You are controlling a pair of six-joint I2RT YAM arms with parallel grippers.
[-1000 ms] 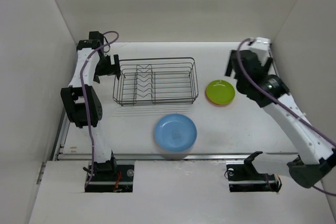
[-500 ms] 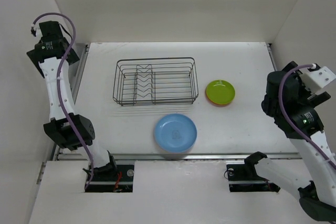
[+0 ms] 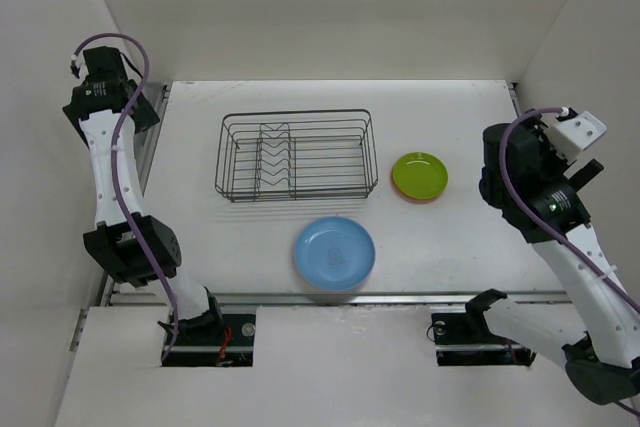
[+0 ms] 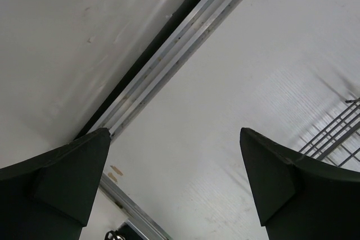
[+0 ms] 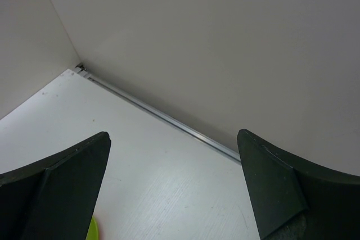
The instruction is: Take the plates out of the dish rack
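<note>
Left gripper [image 4: 174,133] and right gripper [image 5: 172,133] spread wide, empty. Dish rack [image 3: 296,155] bare; blue plate [image 3: 334,252], green plate [image 3: 419,175] on table [image 3: 460,237]. Unloading judged complete; nothing further to grasp.

White table [image 3: 250,247] carries wire dish rack [image 3: 290,162] toward the rear, light blue plate [image 3: 334,251] near its front, orange plate [image 3: 420,200] to the right, beneath lime green plate [image 3: 420,174]

Count, overhead and wrist views:
- rack [image 3: 296,155]: 1
- plates visible: 3 in all: blue plate [image 3: 334,253] 1, green plate [image 3: 420,174] 1, orange plate [image 3: 416,200] 1 (only its rim shows under the green)
- tools: 2, left tool [image 4: 174,133] and right tool [image 5: 171,133]
</note>
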